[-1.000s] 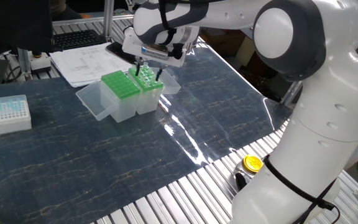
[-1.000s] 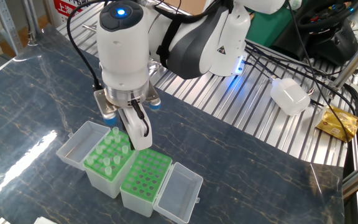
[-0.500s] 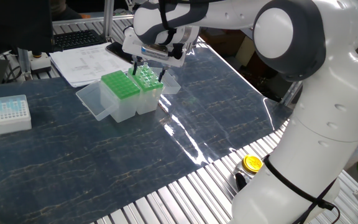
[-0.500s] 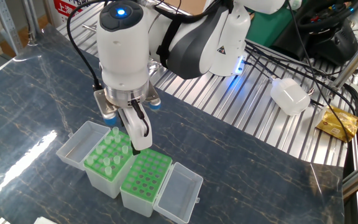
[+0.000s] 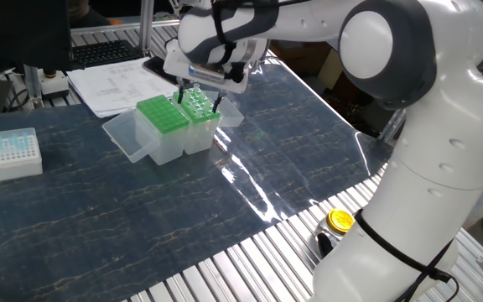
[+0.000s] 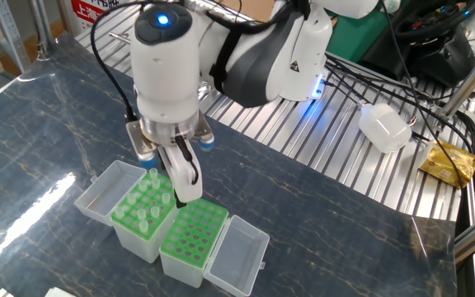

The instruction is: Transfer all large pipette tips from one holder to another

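The claw [image 6: 180, 191], open and empty, hangs just above the large pipette tips [image 6: 148, 206] standing in one of two green-topped holders [image 6: 138, 219] on a dark marbled desk [image 5: 99, 226] edged by ribbed metal, papers [image 5: 111, 84] behind.

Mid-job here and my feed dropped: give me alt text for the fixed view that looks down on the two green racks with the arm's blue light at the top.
The gripper hangs just above two green tip racks side by side on the dark table, over their shared edge. The left rack holds several large pipette tips; the right rack looks empty. Both clear lids lie open outward.
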`<state>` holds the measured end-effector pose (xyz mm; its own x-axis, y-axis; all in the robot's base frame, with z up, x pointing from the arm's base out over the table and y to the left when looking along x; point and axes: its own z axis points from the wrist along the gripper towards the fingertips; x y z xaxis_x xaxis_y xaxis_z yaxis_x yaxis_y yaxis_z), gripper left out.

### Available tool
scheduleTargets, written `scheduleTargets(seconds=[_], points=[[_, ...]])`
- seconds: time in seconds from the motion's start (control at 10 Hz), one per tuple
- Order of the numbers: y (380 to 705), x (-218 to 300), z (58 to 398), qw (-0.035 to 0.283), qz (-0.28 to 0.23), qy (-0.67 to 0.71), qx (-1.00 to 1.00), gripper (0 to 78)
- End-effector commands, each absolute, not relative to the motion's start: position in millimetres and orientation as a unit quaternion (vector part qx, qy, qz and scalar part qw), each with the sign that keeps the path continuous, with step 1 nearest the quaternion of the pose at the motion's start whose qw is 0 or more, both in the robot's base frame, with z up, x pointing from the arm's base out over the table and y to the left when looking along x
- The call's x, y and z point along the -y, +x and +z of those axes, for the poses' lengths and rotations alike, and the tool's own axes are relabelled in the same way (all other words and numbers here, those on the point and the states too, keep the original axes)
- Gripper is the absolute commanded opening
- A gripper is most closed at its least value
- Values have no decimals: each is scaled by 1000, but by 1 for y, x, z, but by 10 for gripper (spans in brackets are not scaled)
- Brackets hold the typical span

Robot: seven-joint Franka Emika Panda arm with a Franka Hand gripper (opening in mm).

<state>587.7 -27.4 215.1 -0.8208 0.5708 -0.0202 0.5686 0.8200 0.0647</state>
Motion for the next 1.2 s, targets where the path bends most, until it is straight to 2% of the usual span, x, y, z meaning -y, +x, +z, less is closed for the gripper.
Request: scheduleTargets(seconds=[0.1, 1.2], points=[[588, 25, 211, 22, 25, 303, -952, 774], [580, 26, 203, 25, 17, 287, -958, 774]])
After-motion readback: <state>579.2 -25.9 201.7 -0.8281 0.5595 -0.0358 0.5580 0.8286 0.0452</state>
